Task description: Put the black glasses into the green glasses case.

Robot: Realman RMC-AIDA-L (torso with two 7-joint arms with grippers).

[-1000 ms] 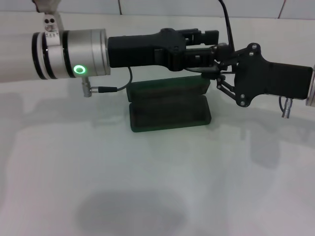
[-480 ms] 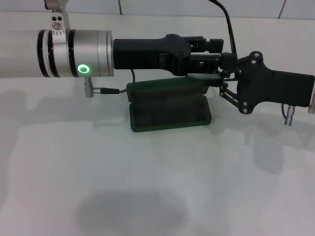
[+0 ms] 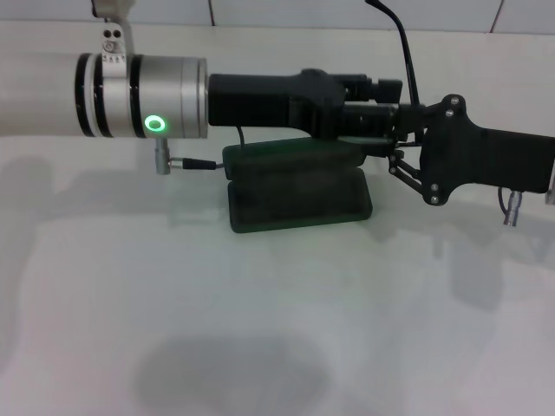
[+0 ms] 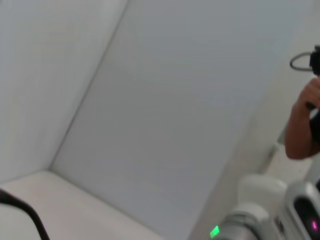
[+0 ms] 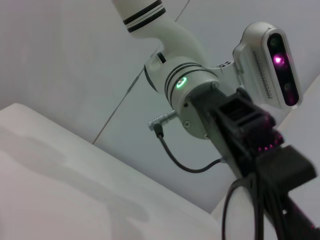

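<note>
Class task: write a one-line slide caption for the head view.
Left gripper and right gripper meet above the open green case on the white table.

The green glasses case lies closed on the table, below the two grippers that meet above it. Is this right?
Not quite: the head view shows the green glasses case lying open, lid back, lining exposed. It does lie on the table, below the left gripper and right gripper.

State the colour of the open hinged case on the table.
Dark green, the open rectangular hard case with a darker lining; it shows best in the head view.
</note>
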